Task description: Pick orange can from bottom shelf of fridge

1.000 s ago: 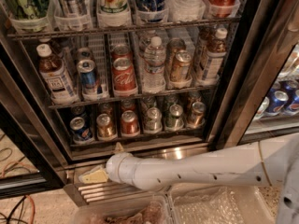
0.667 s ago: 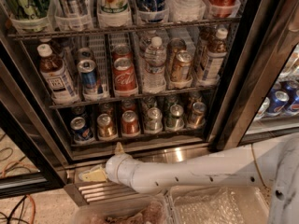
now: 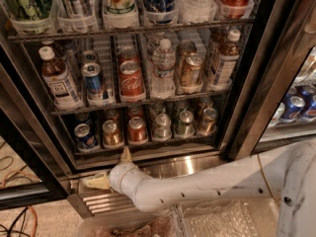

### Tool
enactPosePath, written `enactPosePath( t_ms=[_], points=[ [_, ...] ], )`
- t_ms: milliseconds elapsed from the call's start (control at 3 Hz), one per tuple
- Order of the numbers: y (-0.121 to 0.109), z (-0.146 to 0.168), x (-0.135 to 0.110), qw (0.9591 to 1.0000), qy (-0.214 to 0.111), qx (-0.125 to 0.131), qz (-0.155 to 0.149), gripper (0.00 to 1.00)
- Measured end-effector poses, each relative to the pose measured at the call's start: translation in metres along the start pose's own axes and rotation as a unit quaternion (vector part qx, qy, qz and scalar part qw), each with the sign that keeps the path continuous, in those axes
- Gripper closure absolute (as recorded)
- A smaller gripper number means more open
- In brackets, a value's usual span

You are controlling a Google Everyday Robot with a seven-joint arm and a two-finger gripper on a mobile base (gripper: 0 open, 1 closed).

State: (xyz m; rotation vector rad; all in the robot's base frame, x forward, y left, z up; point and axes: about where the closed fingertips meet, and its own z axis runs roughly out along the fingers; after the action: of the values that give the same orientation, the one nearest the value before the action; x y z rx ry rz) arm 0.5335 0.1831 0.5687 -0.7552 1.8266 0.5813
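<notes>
Fridge [image 3: 247,98] shown open: the orange can [image 3: 112,133] is lined up on the bottom shelf [image 3: 121,147], at 12 o'clock from the claw [image 3: 104,166], which is spread wide and empty, presumably for reaching in.

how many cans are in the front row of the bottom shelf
6, one per lane, left to right: blue can, orange can, red can, silver can, greenish can, golden can. More stand behind, partly hidden. The gripper sits below the bottom shelf, at the base of the fridge.

Glossy metal orange can [image 3: 112,132]; dark wire bottom shelf [image 3: 148,143]; matt cream plastic gripper [image 3: 105,168] beneath it.
</notes>
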Motion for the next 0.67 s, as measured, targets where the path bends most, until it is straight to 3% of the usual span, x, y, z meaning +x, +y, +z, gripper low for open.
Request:
enactPosePath(
  t_ms=[333, 667],
  points=[
    [-0.0058, 0.0113, -0.0008, 0.9992, -0.027, 0.028, 0.009, 0.0],
    [-0.0093, 0.0114, -0.001, 0.9989, -0.03, 0.035, 0.011, 0.0]
  ],
)
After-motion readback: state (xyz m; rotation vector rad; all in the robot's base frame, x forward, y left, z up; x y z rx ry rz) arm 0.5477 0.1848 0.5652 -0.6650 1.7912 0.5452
